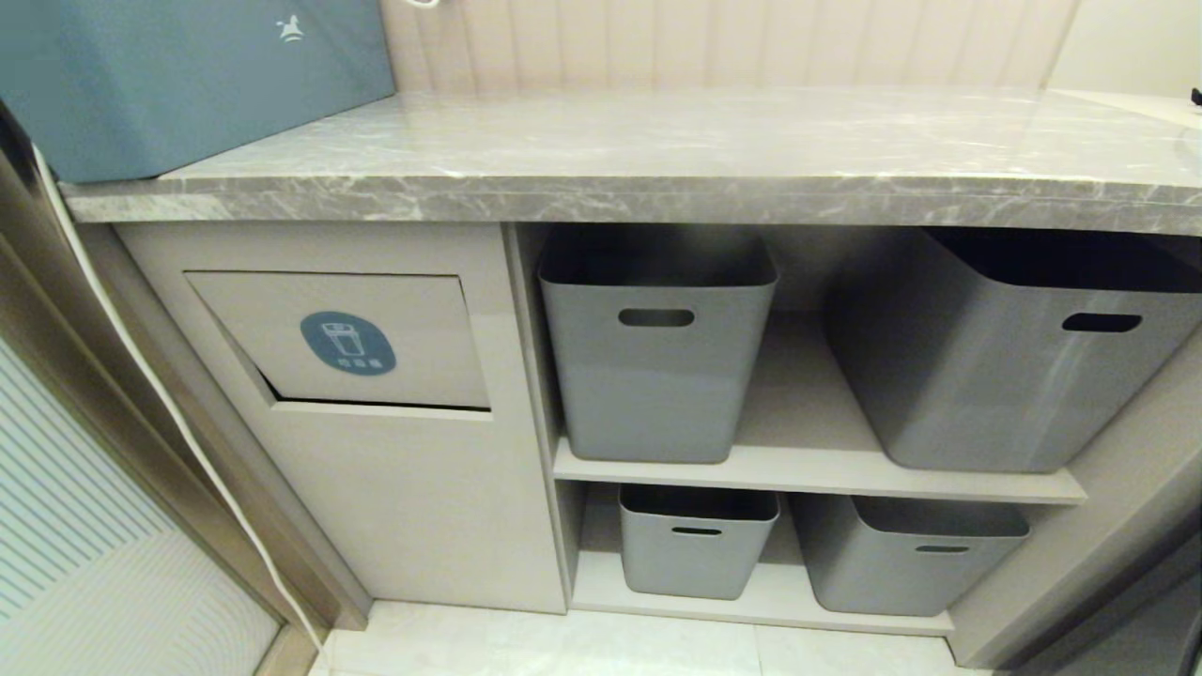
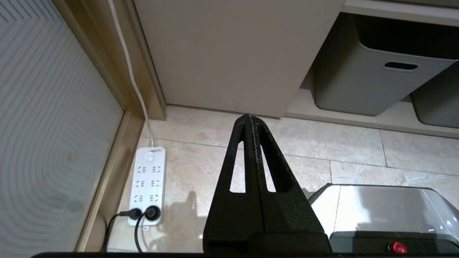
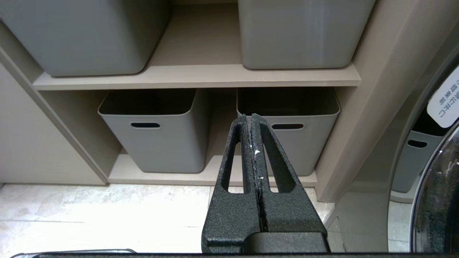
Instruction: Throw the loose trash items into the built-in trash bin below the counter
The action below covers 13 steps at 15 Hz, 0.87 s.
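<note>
Two end effectors hang low and idle, neither in the head view: the left end effector (image 2: 251, 123) sits over the floor tiles near a white power strip (image 2: 147, 184), fingers pressed together with nothing between them, and the right end effector (image 3: 251, 122) faces the lower grey tubs (image 3: 154, 130), likewise closed and empty. No loose trash items can be seen on the tabletop (image 1: 676, 141), which carries only a teal box (image 1: 188, 80) at its far left. The built-in trash bin (image 1: 347, 343) lies below the tabletop at the left, its flap with the blue sticker tilted slightly ajar. Judging from this, the task is at its end, with the trash thrown away; the next move likely calls for nothing more than keeping the arms at rest
</note>
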Motion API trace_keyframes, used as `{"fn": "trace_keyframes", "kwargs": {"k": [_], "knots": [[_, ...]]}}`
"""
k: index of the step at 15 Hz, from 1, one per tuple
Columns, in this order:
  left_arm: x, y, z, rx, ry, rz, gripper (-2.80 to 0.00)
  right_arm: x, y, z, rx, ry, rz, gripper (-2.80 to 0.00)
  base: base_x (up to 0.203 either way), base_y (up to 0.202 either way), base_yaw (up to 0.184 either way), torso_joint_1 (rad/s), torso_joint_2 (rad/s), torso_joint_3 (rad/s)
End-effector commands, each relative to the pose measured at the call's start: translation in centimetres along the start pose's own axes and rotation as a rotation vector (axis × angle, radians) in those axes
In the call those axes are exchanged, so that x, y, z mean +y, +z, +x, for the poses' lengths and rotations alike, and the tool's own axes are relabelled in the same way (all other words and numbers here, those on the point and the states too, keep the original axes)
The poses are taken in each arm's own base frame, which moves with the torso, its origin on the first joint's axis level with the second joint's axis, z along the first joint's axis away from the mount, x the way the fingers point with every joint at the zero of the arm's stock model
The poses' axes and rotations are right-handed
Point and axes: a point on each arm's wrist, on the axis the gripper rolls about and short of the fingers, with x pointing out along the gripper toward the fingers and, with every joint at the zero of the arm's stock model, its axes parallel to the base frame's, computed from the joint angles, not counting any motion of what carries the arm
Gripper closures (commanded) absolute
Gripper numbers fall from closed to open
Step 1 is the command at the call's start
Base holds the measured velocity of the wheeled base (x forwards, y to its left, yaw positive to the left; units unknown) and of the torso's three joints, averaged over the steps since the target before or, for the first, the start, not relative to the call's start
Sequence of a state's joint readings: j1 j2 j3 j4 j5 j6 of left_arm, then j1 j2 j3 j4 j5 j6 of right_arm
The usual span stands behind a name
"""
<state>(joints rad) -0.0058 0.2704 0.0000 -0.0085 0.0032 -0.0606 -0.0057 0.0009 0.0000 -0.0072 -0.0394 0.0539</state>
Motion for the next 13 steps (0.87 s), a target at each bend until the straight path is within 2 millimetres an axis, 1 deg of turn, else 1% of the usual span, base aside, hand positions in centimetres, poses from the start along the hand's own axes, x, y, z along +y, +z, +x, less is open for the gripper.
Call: {"fn": "trace_keyframes", "kwargs": {"k": [1,3,5,8,13], "knots": [[0.0,-0.2,-0.3,-0.038,0.003,-0.001,0.0,0.0,0.0,0.0,0.002,-0.001,0.001,0.0,0.0,0.0,0.0,0.0,0.0,0.0],[0.0,-0.7,-1.5,-0.198,-0.01,0.008,0.0,0.0,0.0,0.0,0.002,0.0,-0.003,0.0,0.0,0.0,0.0,0.0,0.0,0.0],[0.1,-1.0,-2.0,-0.273,-0.011,0.01,0.0,0.0,0.0,0.0,0.001,-0.002,0.005,0.0,0.0,0.0,0.0,0.0,0.0,0.0],[0.1,-0.9,-1.9,-0.263,-0.01,0.01,0.0,0.0,0.0,0.0,0.002,0.001,-0.015,0.0,0.0,0.0,0.0,0.0,0.0,0.0],[0.1,-0.9,-1.9,-0.263,-0.011,0.006,0.0,0.0,0.0,0.0,0.002,-0.001,0.004,0.0,0.0,0.0,0.0,0.0,0.0,0.0]]}}
